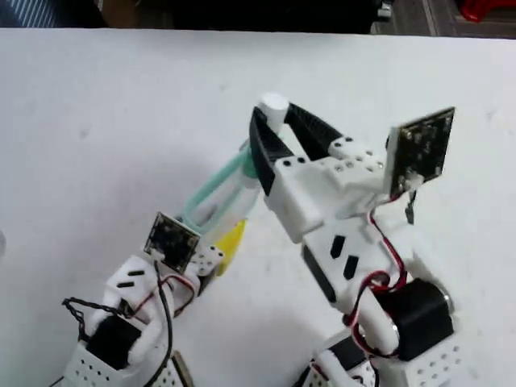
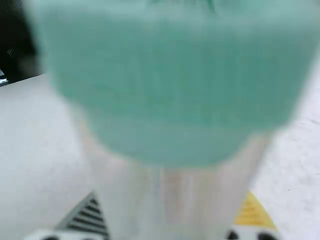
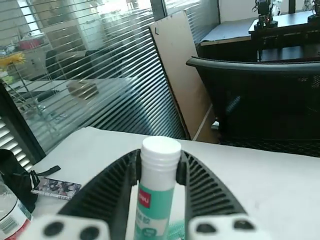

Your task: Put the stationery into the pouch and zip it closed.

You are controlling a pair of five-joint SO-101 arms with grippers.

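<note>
A glue stick [image 1: 272, 105] with a white cap and green label stands upright between the black fingers of my right gripper [image 1: 274, 117], which is shut on it, raised over the middle of the table. From the right wrist, the glue stick [image 3: 157, 185] sits squeezed between both curved fingers [image 3: 112, 192]. Just below it, the clear pouch [image 1: 216, 197] with teal trim slants up from my left gripper [image 1: 219, 246], which is shut on its lower end beside a yellow finger [image 1: 231, 240]. Close to the left wrist camera, the pouch's teal edge [image 2: 175, 85] looms blurred.
The white table [image 1: 121, 105] is bare to the left and behind the arms; its far edge runs along the top of the high view. In the right wrist view a bottle [image 3: 11, 215], a black bag [image 3: 15, 172] and a card [image 3: 55, 187] lie farther off on the table.
</note>
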